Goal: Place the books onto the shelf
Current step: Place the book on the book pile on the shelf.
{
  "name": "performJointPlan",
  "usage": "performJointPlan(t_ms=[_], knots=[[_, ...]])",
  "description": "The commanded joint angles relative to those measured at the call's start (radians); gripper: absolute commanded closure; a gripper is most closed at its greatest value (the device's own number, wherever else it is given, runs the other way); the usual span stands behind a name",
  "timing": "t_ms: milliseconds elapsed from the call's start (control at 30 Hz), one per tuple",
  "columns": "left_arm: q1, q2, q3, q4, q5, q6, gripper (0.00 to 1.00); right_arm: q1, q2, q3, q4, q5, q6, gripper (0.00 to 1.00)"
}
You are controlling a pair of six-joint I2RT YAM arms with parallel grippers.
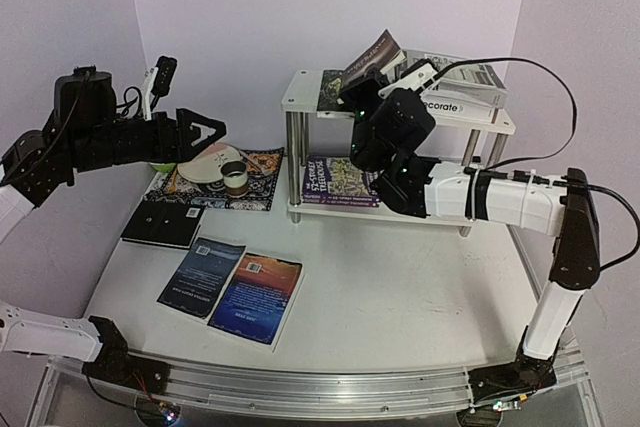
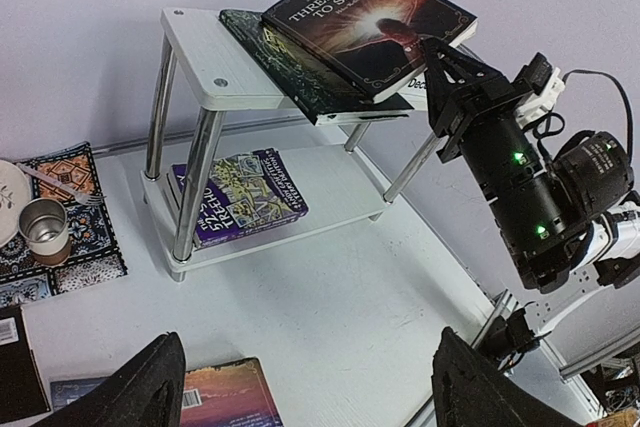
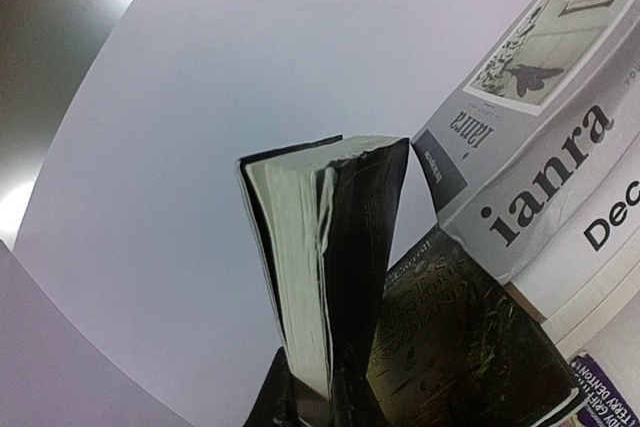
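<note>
The right gripper (image 2: 441,59) is clamping the dark book (image 2: 365,17), tilted over the shelf (image 2: 195,52) top; only the left wrist view is showing its title. The left gripper (image 1: 210,133) is hanging wide open.

The right arm (image 1: 500,202) is made of white tubes joined by black housings. Green lights are seen on its black wrist (image 2: 520,197). A black cable (image 1: 575,117) is run from wrist to elbow, at three o'clock in the top view, and white ties are wrapped round the forearm. The left arm (image 1: 100,142), at nine o'clock, is black above and white below. Its fingers (image 2: 150,387) are black and wedge-shaped. Both bases are black.
</note>
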Motion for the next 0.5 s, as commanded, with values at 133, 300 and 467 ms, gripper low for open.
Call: performJointPlan(t_ms=[133,300,467], knots=[[0.0,-0.021,0.029,0.037,-0.023,0.023,0.14,-0.002,0.017,0.047,0.076,0.004,0.089,1.0],[0.0,-0.022,0.027,0.033,-0.028,0.036,0.14,-0.003,0.048,0.065,0.066,0.012,0.112,1.0],[0.0,-0.028,0.027,0.033,-0.021,0.057,0.14,-0.002,0.075,0.085,0.059,0.028,0.114,1.0]])
